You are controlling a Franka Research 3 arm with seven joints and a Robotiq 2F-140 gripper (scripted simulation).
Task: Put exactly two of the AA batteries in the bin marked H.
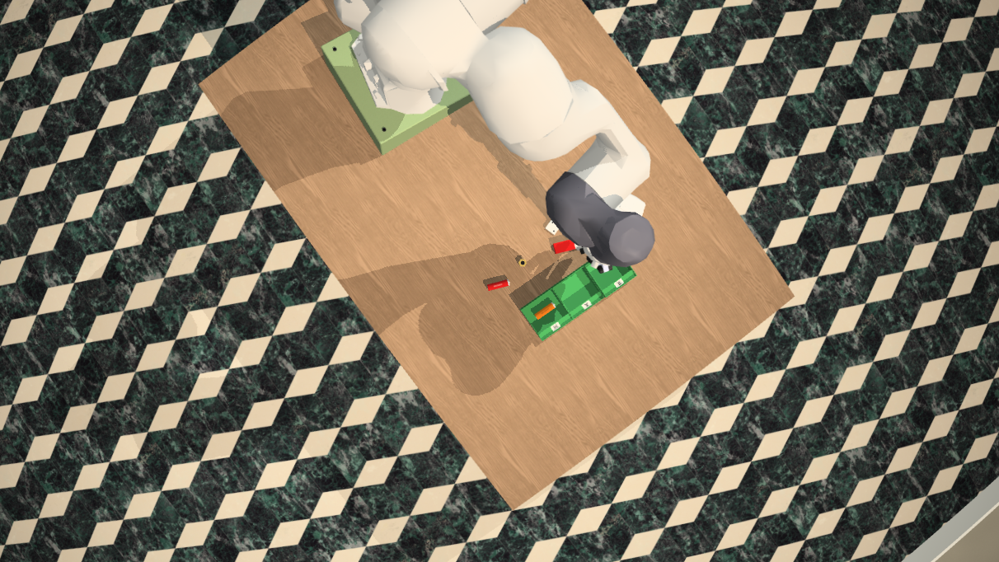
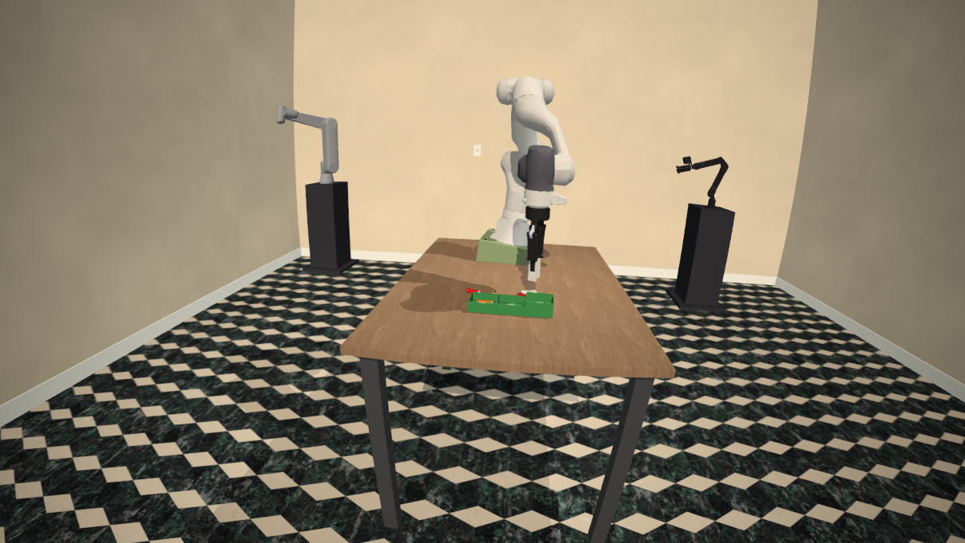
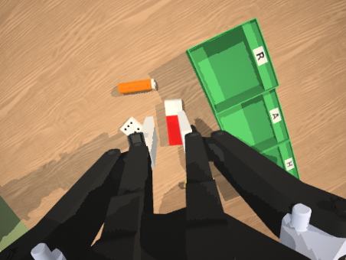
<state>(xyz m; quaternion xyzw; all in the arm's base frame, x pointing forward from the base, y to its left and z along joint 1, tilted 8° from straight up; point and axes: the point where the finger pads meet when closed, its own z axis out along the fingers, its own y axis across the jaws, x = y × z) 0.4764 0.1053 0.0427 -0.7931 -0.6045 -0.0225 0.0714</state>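
Note:
One orange AA battery (image 1: 545, 308) lies inside the green bin marked H (image 1: 555, 326) (image 3: 283, 152), at one end of a row of three joined bins (image 2: 510, 305). A second orange AA battery (image 3: 135, 86) lies on the bare table beside the bin marked R (image 3: 234, 66); the arm hides it in the overhead view. My gripper (image 3: 167, 125) (image 2: 533, 275) hangs above the table beside the R end of the row, over a red and white block (image 3: 173, 110) (image 1: 564, 245). Its fingers stand narrowly apart with nothing between them.
A white domino (image 3: 130, 126) (image 1: 551, 227) lies next to the block. A small ring (image 1: 521, 261) and a small red cylinder (image 1: 496, 283) lie on the table near the H end. The middle bin is marked A (image 3: 255, 120). The arm's green base (image 1: 391, 119) stands at the far end.

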